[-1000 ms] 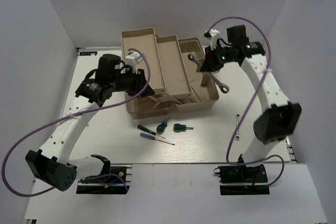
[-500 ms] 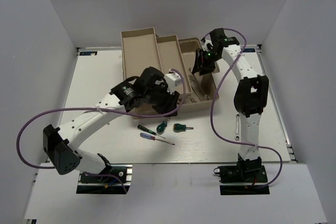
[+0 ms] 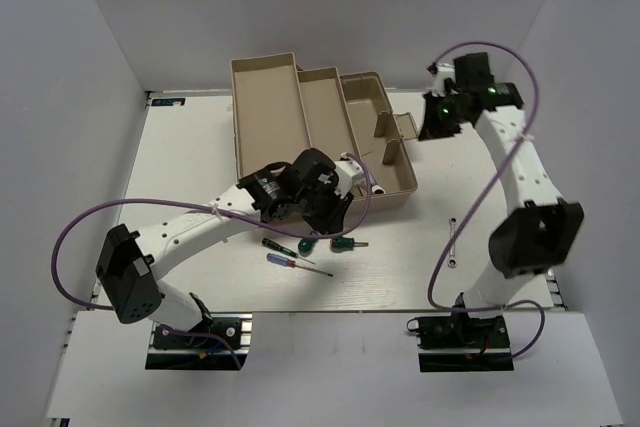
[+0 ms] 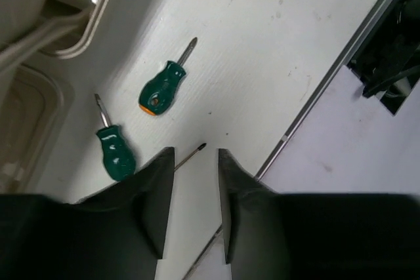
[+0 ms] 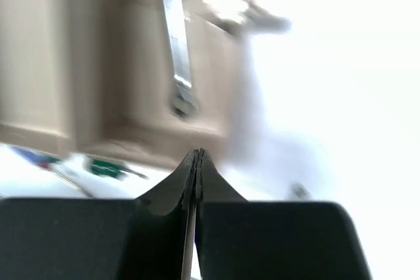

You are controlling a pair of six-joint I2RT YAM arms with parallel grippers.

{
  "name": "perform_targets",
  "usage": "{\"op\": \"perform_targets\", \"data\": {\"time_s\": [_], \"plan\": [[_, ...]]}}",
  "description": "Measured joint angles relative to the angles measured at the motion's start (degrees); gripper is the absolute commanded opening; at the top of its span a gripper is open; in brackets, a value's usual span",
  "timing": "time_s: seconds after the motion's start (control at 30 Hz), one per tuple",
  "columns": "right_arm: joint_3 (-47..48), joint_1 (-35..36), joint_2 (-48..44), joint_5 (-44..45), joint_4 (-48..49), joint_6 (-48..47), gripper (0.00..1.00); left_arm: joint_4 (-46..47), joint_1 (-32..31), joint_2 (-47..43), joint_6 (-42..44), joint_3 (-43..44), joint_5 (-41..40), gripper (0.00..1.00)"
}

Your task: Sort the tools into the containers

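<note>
Stubby green screwdriver (image 4: 164, 88) on bench (image 4: 262, 44): probably light, rigid, slick, roll-prone; pinch across fat handle. Left gripper (image 4: 195, 157) jaws parted, empty; right gripper (image 5: 197, 162) jaws clamped together, empty.

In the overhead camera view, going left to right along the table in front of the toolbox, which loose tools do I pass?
Slim black-handled screwdriver → stubby green-handled screwdriver → second stubby green-handled screwdriver → short silver wrench. The blue-handled screwdriver spans several of these, so it's left out.
</note>
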Motion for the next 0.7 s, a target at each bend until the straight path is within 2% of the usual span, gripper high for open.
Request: {"op": "perform_targets", "data": {"time_s": [0.07,0.1,0.13,0.2,0.27,0.47,0.7], "plan": [[-4.35,-3.23,-4.63,3.63,-1.03,-1.7,0.0,1.38,-0.26,0.37,0.17,-1.42,-0.28,0.29],[-6.51,-5.16,-6.14,5.73,-1.7,-2.93,0.05,1.97,-0.39,0.7,0.35,-2.14,-0.48,0.32],[-8.07,-7.04,-6.56,7.45,-2.99,-3.67,0.28,2.58,-0.48,0.94,0.52,-2.69,-0.57,0.37],[-12.24,-10.6,-5.99,9.81,-4.87,-5.62,0.43,3.43,-0.7,1.62,0.63,-3.63,-0.79,0.5],[-16.96,-13.44,-4.17,11.3,-6.86,-7.91,0.49,4.37,-0.81,2.27,0.68,-4.26,-0.9,0.56],[-31.19,-14.6,-1.36,11.85,-8.72,-12.76,0.5,6.05,-0.83,2.47,0.81,-4.83,-1.4,0.58],[-37.35,-12.26,-1.2,12.92,-3.67,-14.75,0.5,6.25,-0.83,2.47,0.81,-4.83,-1.46,0.58]]}}
